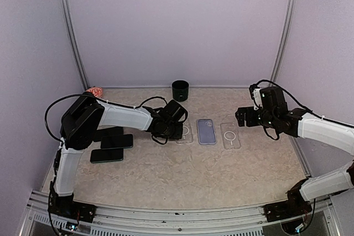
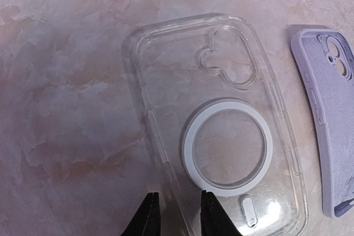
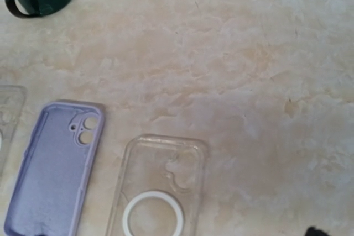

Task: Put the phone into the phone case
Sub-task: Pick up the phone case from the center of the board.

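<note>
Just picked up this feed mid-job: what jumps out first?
Three cases lie in a row mid-table: a clear case on the left, a purple case in the middle, a second clear case on the right. The left gripper is down at the left one, its fingers astride the long rim, while the right gripper hangs open beside the right one. The dark phones lie far left, apart from the cases.

Three dark phones [image 1: 116,141] lay flat, close together, at the far left. To their right, three empty cases lay flat in a row: a clear case [image 2: 215,131] with a white ring, a lilac case [image 1: 206,131] inside up, and a second clear case [image 1: 230,135].
</note>
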